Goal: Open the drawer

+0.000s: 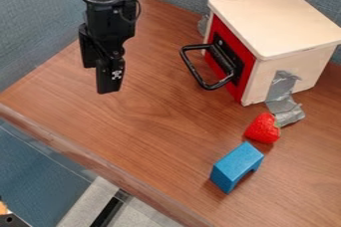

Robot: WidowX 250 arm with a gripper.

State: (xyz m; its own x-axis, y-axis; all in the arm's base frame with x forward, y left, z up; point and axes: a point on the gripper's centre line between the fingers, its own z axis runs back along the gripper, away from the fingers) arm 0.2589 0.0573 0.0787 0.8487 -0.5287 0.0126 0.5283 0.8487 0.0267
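One end effector [98,79] with parted fingers, one drawer [246,71], one strawberry [262,129], one block [234,165]

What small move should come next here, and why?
Probably bring the gripper across to the black handle: the red drawer front looks flush with its wooden box, and the gripper hangs apart from the handle, to its left in the picture.

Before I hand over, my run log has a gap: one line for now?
drawer shut | gripper clear of handle | strawberry, block on table
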